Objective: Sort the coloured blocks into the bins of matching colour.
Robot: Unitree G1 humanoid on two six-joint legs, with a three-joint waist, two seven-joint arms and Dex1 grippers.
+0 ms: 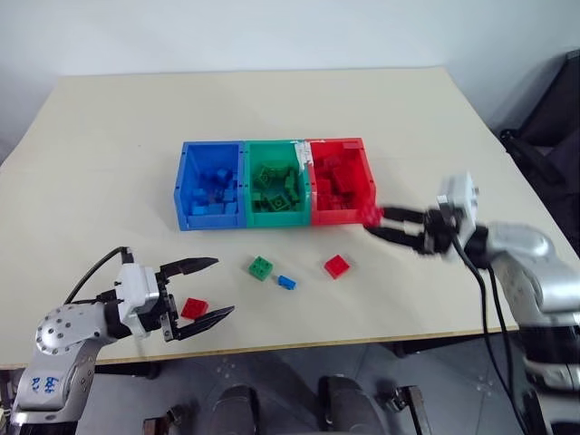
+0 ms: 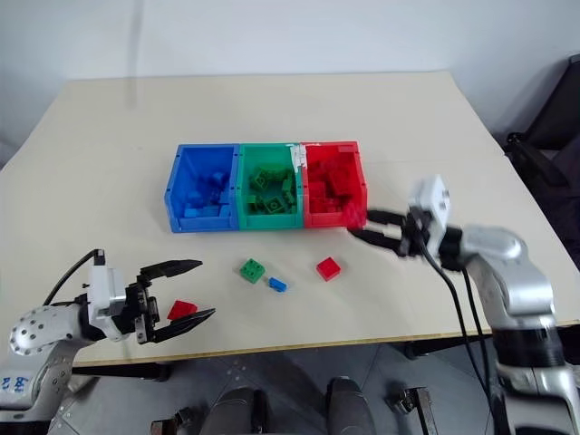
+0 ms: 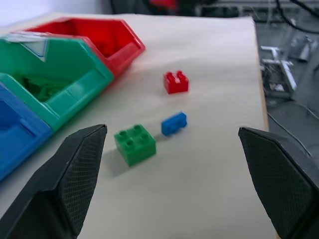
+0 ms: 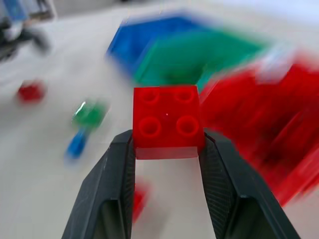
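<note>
Red block (image 4: 167, 122) clamped in R gripper (image 1: 374, 220), held by red bin (image 1: 340, 179), centre-right of frame. L gripper (image 1: 215, 287) spread wide, lower left, nothing gripped; another red brick (image 1: 193, 308) seen between its fingers.

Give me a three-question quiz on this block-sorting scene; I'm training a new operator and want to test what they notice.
1. True or false: the right gripper is shut on a red block.
2. How many loose blocks lie on the table outside the bins?
3. Which is open: A) left gripper B) right gripper?

Key:
1. True; its fingers pinch the block beside the red bin.
2. Four: a green block, a blue block, and two red ones, one in front of the red bin, one between the left gripper's fingers.
3. A.
</note>
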